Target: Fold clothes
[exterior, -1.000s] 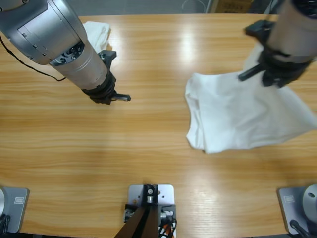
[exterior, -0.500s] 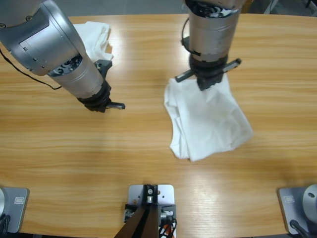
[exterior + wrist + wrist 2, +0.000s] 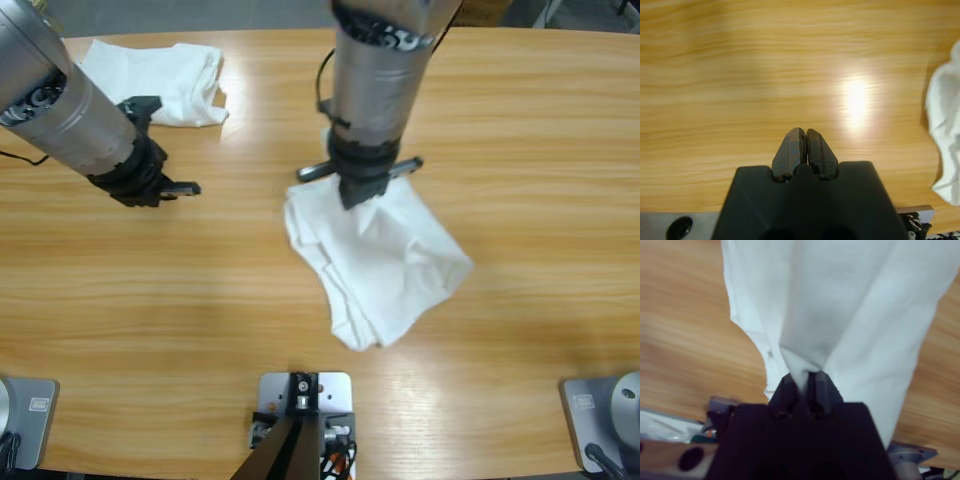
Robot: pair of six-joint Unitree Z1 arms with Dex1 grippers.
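Observation:
A crumpled white T-shirt (image 3: 395,262) lies in the middle of the table, with its upper edge lifted. My right gripper (image 3: 362,192) comes down from the top middle and is shut on that bunched upper edge. In the right wrist view the gripper (image 3: 804,376) pinches a fold, and the shirt (image 3: 840,300) hangs away from it in long pleats. My left gripper (image 3: 185,188) is shut and holds nothing, hovering over bare wood at the left, well apart from the shirt. The left wrist view shows its jaws (image 3: 803,132) together.
A second white T-shirt (image 3: 165,68) lies folded at the table's far left corner, behind the left arm. A strip of white cloth (image 3: 945,135) shows at the right edge of the left wrist view. Bare wood spreads across the right half and the front.
The right arm has dragged the T-shirt from the right side to the table's middle. The left arm has pulled back to the left, uncovering the folded shirt at the corner.

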